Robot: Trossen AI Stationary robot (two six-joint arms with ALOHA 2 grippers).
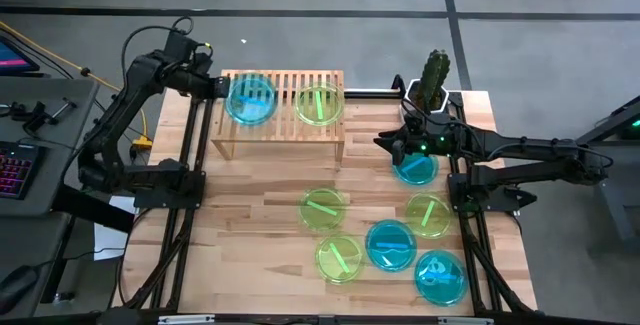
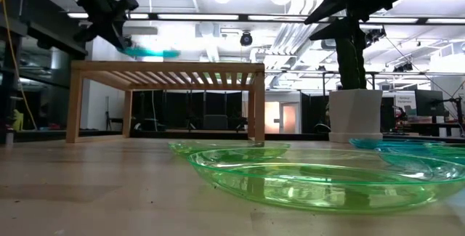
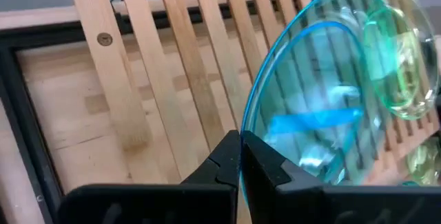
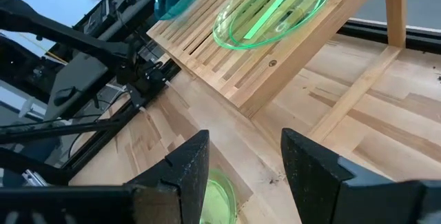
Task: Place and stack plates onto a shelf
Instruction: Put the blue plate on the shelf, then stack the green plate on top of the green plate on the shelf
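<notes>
One blue plate (image 1: 250, 99) sits pinched in the left pincer (image 1: 216, 87) above the shelf (image 1: 285, 140).

A green cactus (image 1: 435, 73) stands in a white pot (image 2: 355, 114) at the far corner of the wooden table (image 1: 260, 235). A keyboard (image 1: 14, 168) with pink lights sits beside the table.

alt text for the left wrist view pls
The left gripper, fingers shut on the rim of a blue plate, holds it above the slatted wooden shelf. A yellow-green plate lies on the shelf just beyond it.
</notes>
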